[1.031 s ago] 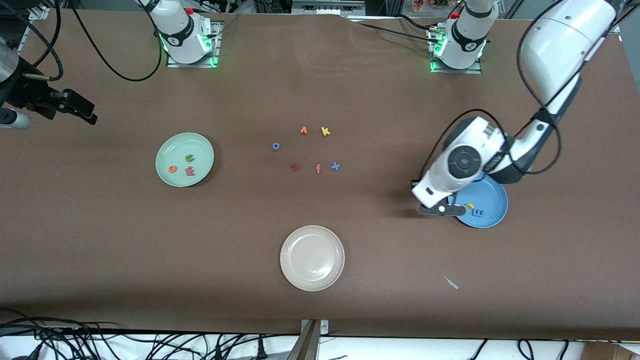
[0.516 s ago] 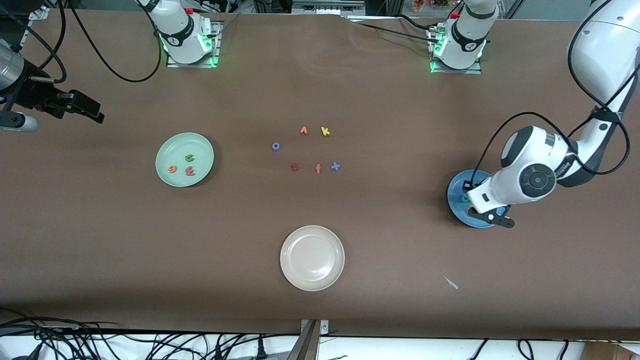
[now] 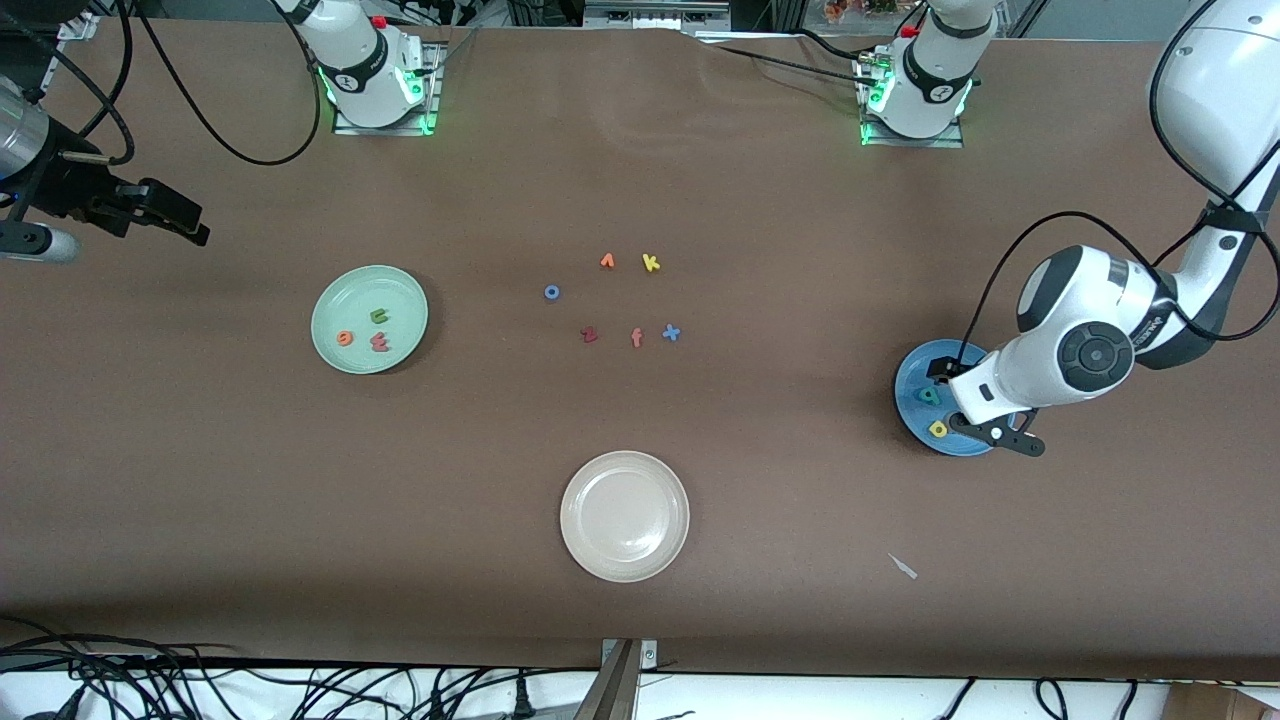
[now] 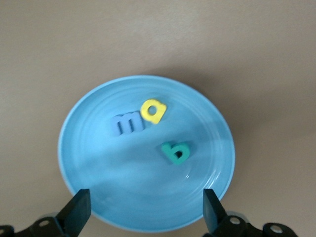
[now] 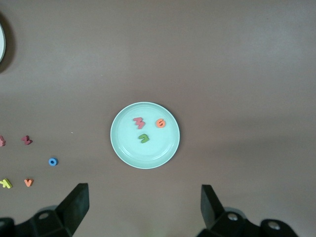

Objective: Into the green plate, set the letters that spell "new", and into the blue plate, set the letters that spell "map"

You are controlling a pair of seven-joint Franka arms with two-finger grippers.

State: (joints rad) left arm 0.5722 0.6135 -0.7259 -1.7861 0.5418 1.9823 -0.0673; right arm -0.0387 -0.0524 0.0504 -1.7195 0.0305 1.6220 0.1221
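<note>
Brown matting covers the bench (image 3: 640, 150), with both arm bases along its robot-side edge. Toward the left arm's end sits the blue plate (image 3: 912, 375), and the left gripper (image 4: 146, 210) hangs over it with its fingers spread wide and nothing between them. All three letters of "map" lie flat inside that plate: the blue "m" (image 4: 128, 123) touching the yellow "a" (image 4: 153, 111), and the teal "p" (image 4: 176, 152) a little apart from them, nearer the plate's middle.

Toward the right arm's end, the green plate (image 3: 369, 318) holds the green "n" (image 3: 379, 316), the orange "e" (image 3: 345, 338) and the salmon-pink "w" (image 3: 380, 343), none of them on the rim. The right gripper (image 5: 143, 210) waits high over the bench near that plate, fingers wide and empty.

Leftover letters (image 3: 620, 298) lie in a loose cluster near the bench's middle, and the cream-white plate (image 3: 625, 515) sits empty nearer the front edge.

By the look of it both words are sorted, so the main risk is in pulling away. If the left gripper leaves low or sideways instead of straight up, a fingertip could catch the plate's rim and jolt the light foam letters out. Reaching for any of the leftover letters would also spoil a finished sort.
</note>
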